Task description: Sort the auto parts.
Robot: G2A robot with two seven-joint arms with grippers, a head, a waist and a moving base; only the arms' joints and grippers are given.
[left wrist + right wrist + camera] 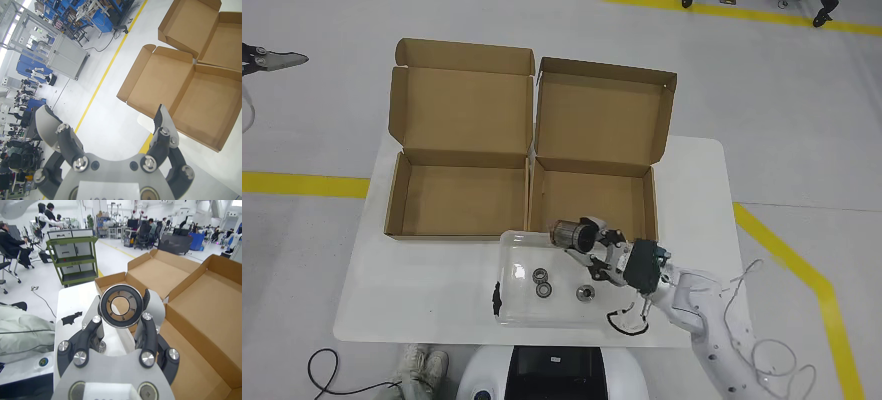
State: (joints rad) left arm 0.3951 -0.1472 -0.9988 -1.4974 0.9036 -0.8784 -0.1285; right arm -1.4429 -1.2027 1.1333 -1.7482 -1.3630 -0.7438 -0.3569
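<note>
In the top view a white table [422,290] fills the middle of the frame; two open cardboard boxes sit side by side and touching on its upper half, the left-hand box [457,200] and the right-hand box [592,200], lids folded back toward the top of the frame. Just below them, at lower centre, lies a clear plastic tray [504,280]; three small bearings [540,272] rest in it, well apart from a black scrap [497,297] at its left edge. The right gripper [121,306] comes in from the lower right; its fingers are narrowed onto a large hollow metal cylinder, gripping it by its outer rim, one finger on each side. The cylinder [565,234] hangs over the tray's upper right rim, close below the right-hand box's near wall. The left gripper [103,109] has its fingers spread wide with nothing between them; it hangs over the floor, off the table, with the boxes at the right of its frame.
</note>
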